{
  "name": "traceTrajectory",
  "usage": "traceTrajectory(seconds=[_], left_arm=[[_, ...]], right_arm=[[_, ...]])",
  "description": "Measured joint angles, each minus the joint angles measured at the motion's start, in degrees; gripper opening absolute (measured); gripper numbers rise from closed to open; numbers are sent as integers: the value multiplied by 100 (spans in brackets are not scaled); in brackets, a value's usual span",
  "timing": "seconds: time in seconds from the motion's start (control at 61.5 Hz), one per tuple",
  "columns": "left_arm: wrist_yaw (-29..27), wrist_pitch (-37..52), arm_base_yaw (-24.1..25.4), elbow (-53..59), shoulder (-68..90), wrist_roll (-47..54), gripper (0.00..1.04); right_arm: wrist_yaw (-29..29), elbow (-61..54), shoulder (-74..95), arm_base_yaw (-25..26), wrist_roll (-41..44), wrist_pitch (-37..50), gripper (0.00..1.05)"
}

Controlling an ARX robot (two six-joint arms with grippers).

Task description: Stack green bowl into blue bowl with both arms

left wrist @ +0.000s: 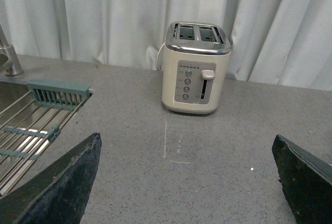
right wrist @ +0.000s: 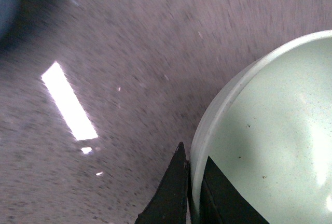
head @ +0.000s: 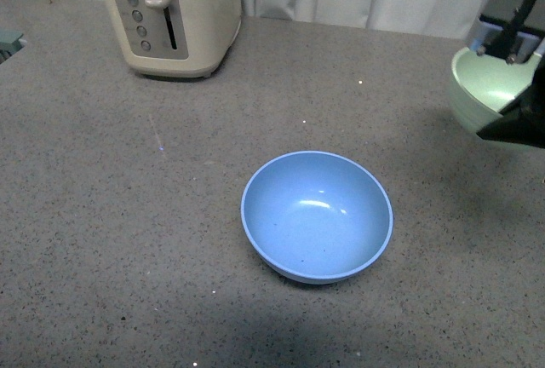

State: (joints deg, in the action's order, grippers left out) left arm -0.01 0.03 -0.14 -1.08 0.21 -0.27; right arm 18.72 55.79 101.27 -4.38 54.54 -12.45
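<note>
Green bowl, round, speckled, clamped in right gripper.

Blue bowl upright at centre, green bowl tilted far right, rim in right claw

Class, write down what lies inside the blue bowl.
The blue bowl is empty apart from bright reflections of light; its whole inside shows, only the counter beneath is covered. The green bowl is apart, rim pinched by the right gripper.
</note>
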Motion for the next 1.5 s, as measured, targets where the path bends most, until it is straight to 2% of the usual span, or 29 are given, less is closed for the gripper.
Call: traceTrajectory(seconds=[0.244,0.553,0.911,1.497], left_arm=[[0,0,0,0,0,0,98],[0,0,0,0,0,0,98],[0,0,0,0,0,0,98],[0,0,0,0,0,0,98]], right_arm=[[249,-426,-1034,-1547,562,-498,2],[85,-573,-999,-2503,612,-483,2],[-127,-743,-549,-2962,577,-181,2],[-317,-820,-190,-2962,542,42,2]])
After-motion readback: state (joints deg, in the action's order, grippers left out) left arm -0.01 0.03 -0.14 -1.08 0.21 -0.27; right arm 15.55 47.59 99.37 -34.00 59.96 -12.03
